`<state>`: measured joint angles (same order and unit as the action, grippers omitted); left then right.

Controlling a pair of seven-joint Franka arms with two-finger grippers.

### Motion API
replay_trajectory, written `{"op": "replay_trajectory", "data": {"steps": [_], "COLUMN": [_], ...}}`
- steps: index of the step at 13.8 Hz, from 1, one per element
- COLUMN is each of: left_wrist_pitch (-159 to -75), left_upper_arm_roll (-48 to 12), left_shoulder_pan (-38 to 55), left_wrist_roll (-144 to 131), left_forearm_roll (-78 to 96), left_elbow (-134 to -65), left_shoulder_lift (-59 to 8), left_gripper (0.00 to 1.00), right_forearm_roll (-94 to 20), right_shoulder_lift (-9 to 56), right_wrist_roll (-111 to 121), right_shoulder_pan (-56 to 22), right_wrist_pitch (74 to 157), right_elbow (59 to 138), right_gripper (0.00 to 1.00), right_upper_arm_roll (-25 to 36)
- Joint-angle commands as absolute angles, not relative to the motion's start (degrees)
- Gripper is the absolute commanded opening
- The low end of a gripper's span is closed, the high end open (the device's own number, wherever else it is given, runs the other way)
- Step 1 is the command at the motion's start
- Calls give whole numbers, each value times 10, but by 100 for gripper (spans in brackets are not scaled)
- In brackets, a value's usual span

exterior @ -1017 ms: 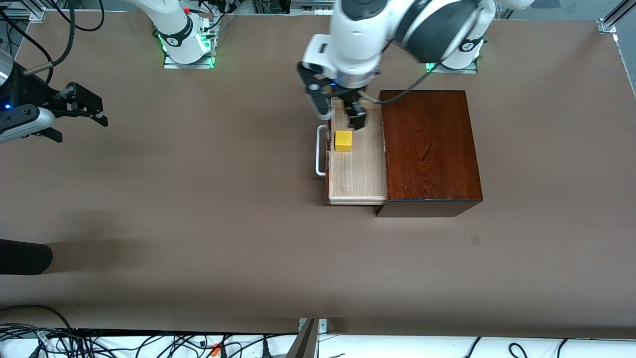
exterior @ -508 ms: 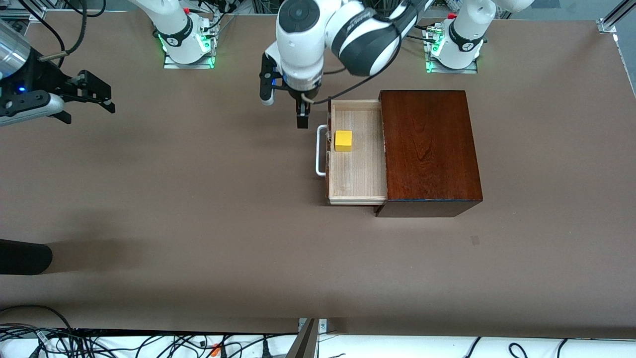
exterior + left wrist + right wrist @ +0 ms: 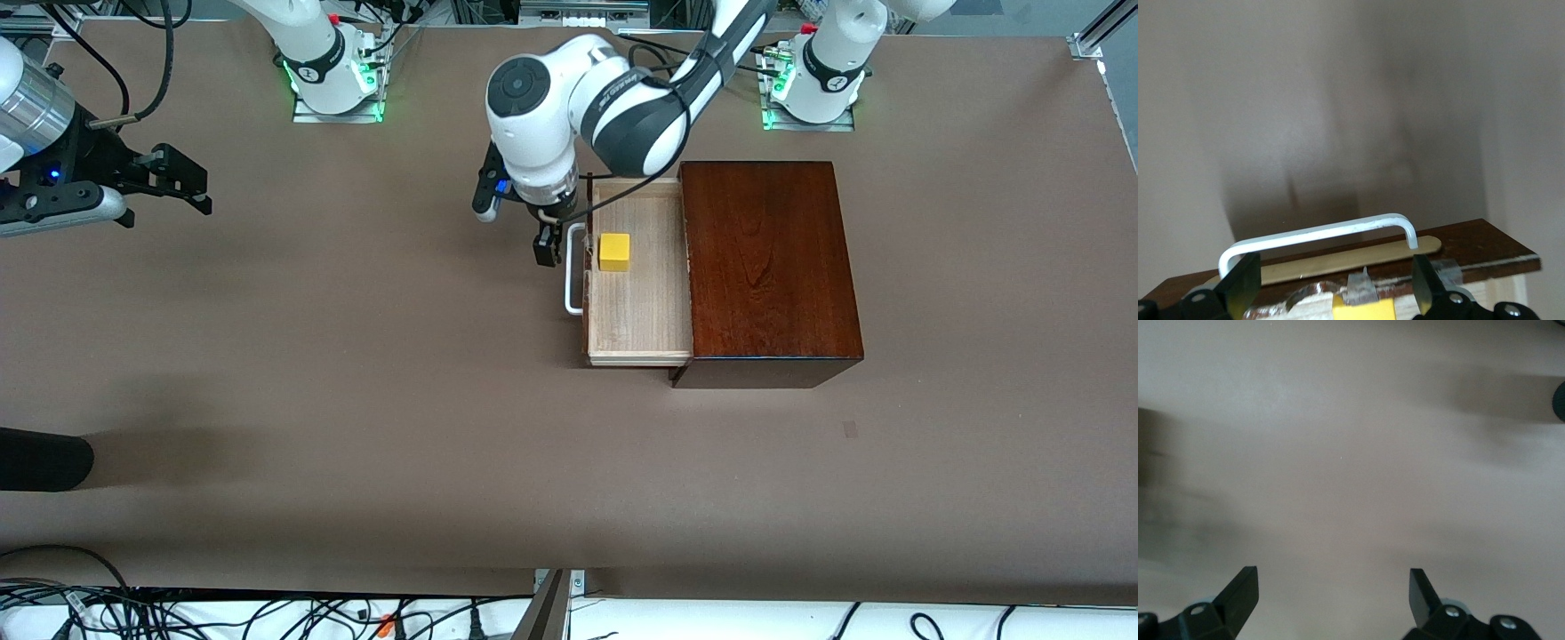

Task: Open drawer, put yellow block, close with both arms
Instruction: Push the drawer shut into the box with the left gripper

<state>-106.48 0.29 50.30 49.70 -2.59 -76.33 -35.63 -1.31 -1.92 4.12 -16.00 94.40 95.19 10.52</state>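
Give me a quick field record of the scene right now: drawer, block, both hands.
drawer: pale wood tray with white bar handle, pulled out of the dark mahogany box
block: small yellow cube resting in the tray, near the handle
left hand: open, empty, just outside the drawer front at the handle
right hand: open, empty, over bare table at the right arm's end, waiting
remaining: close drawer

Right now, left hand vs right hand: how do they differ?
The left hand sits low at the drawer's white handle, the yellow block just inside; the right hand waits over bare table at the right arm's end. Both are open and hold nothing.
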Motion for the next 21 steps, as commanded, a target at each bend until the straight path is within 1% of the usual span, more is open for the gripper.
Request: {"op": "replay_trajectory", "data": {"steps": [1, 6, 10, 13, 21], "left_wrist_pitch": [-1085, -1089, -1080, -1061, -1017], "left_upper_arm_roll": [6, 6, 8, 11, 18], "left_shoulder_pan": [507, 512, 507, 504, 496], "left_wrist_roll": [500, 476, 481, 479, 481], "left_forearm_roll": [-50, -93, -97, -112, -130], "left_elbow": [-751, -753, -758, -758, -759], "left_shoulder_lift": [-381, -396, -394, -389, -382], "left_gripper": [100, 100, 100, 100, 100], "right_forearm_roll": [-4, 1, 1, -1, -6], "right_shoulder_lift": [-34, -25, -10, -10, -10], "right_wrist_roll": [17, 19, 21, 23, 23], "right_shoulder_pan": [-149, -149, -147, -153, -149], "right_wrist_pitch": [952, 930, 943, 961, 964], "right_elbow": [960, 948, 926, 923, 924], "right_gripper": [100, 100, 100, 100, 100], "right_upper_arm_roll": [92, 95, 97, 92, 96]}}
